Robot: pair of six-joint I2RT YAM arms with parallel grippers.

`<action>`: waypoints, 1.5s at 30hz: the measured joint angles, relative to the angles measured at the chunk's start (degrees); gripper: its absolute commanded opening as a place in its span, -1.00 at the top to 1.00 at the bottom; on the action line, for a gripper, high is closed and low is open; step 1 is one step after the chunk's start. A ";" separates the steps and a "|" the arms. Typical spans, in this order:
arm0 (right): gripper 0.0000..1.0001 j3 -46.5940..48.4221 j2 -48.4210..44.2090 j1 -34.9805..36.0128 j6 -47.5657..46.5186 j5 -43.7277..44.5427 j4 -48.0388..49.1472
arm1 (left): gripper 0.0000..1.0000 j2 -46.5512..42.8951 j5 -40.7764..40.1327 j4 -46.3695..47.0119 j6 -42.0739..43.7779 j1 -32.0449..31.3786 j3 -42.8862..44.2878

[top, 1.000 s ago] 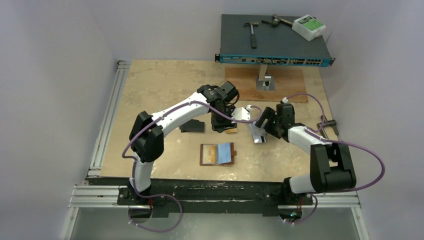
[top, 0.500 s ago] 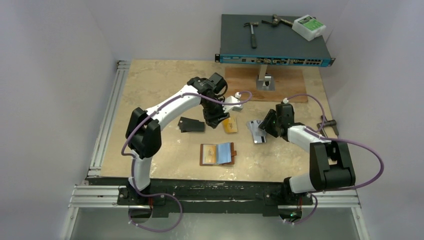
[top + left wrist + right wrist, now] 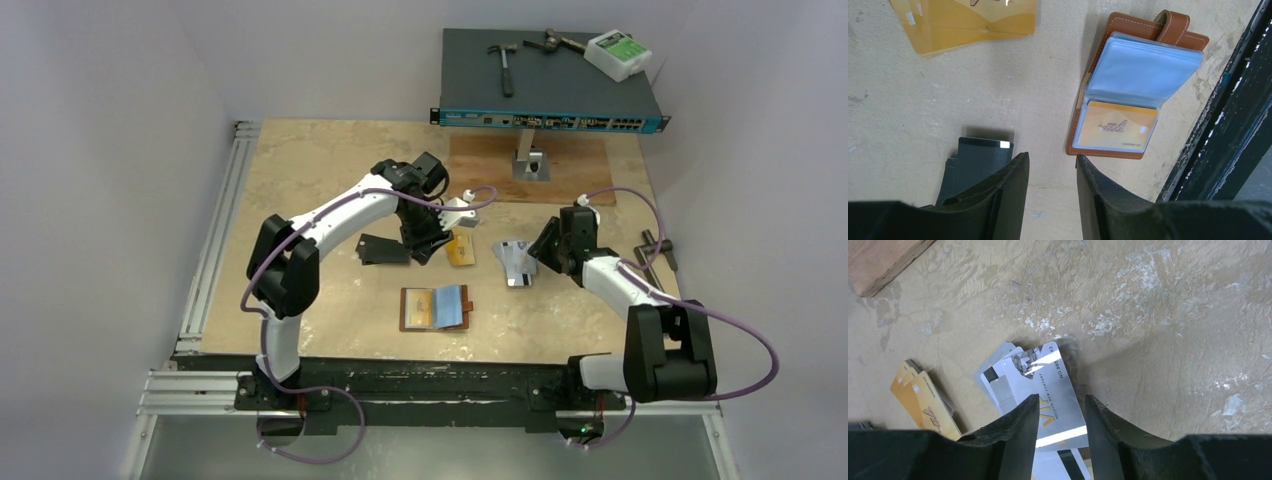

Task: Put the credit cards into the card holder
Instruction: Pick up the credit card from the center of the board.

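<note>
The card holder (image 3: 436, 308) (image 3: 1138, 85) lies open near the table's front edge, brown leather with light blue sleeves and a gold-orange card in one sleeve. Behind it lie three small piles of credit cards: black (image 3: 385, 250) (image 3: 975, 162), gold-orange (image 3: 461, 250) (image 3: 968, 20) (image 3: 923, 400) and silvery white (image 3: 514, 262) (image 3: 1043, 385). My left gripper (image 3: 425, 248) (image 3: 1050, 159) hangs open between the black pile and the holder, with bare table between its fingers. My right gripper (image 3: 537, 255) (image 3: 1062, 399) hovers over the silvery pile, its jaws narrowly apart, the top card lying flat beneath them.
A network switch (image 3: 550, 95) carrying hammers and a white box stands at the back on a metal post (image 3: 530, 160) and wooden board (image 3: 480, 175). A metal tool (image 3: 655, 250) lies at the right edge. A rail (image 3: 215, 240) lines the left side.
My right gripper's jaws have narrowed and it has barely moved, still over the silvery cards. My left arm has shifted slightly left, still beside the gold-orange pile.
</note>
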 measured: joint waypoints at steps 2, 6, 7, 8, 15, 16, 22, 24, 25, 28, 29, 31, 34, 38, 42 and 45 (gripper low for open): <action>-0.33 -0.02 -0.15 0.00 0.00 0.02 0.00 | 0.22 -0.39 0.02 0.11 -0.13 0.00 -0.17; -0.50 -0.17 0.72 -0.07 0.00 -0.50 0.46 | 0.22 -0.79 0.17 0.35 -0.52 0.00 -0.22; -0.48 -0.33 1.18 -0.07 -0.02 -0.76 0.74 | 0.22 -0.83 0.17 0.33 -0.55 0.00 -0.22; -0.45 -0.44 1.70 -0.07 0.00 -1.31 1.01 | 0.22 -0.83 0.22 0.33 -0.61 0.00 -0.22; 0.10 -0.55 4.94 -0.28 0.20 -3.65 3.82 | 0.23 -0.83 0.94 0.28 -1.84 0.00 0.24; 0.19 -0.63 5.05 -0.28 0.22 -3.98 4.02 | 0.23 -0.83 1.05 0.35 -2.01 0.00 0.31; 0.62 -1.20 4.07 -0.28 1.60 -4.85 4.61 | 0.23 -0.83 1.38 0.33 -2.45 0.00 0.37; 0.62 -1.44 3.10 -0.28 1.75 -4.85 4.52 | 0.23 -0.83 1.38 0.33 -2.60 0.00 0.37; 0.63 -1.55 2.43 -0.26 1.79 -4.70 4.35 | 0.23 -0.83 1.40 0.33 -2.62 0.00 0.37; 0.67 -1.75 0.42 -0.28 1.79 -4.20 3.21 | 0.23 -0.85 1.40 0.35 -2.91 0.00 0.37; 0.70 -1.75 -0.20 -0.28 1.77 -4.02 2.80 | 0.24 -0.85 1.40 0.37 -3.02 0.00 0.37; 0.80 -1.75 -1.42 -0.28 1.70 -3.93 1.68 | 0.23 -0.90 1.40 0.39 -3.06 0.00 0.35; 1.00 -1.75 -3.30 -0.28 1.60 -3.87 0.61 | 0.23 -1.07 1.40 0.48 -3.08 0.00 0.35; 1.00 -1.75 -5.33 -0.28 1.44 -4.39 0.81 | 0.24 -1.60 1.42 0.76 -3.74 0.00 0.35; 1.00 -1.77 -6.51 -0.28 1.03 -6.36 1.62 | 0.25 -2.19 2.40 0.94 -5.73 0.26 0.35; 1.00 -1.77 -7.28 -0.31 0.48 -9.44 2.25 | 0.16 -2.71 4.68 1.09 -8.00 1.09 0.35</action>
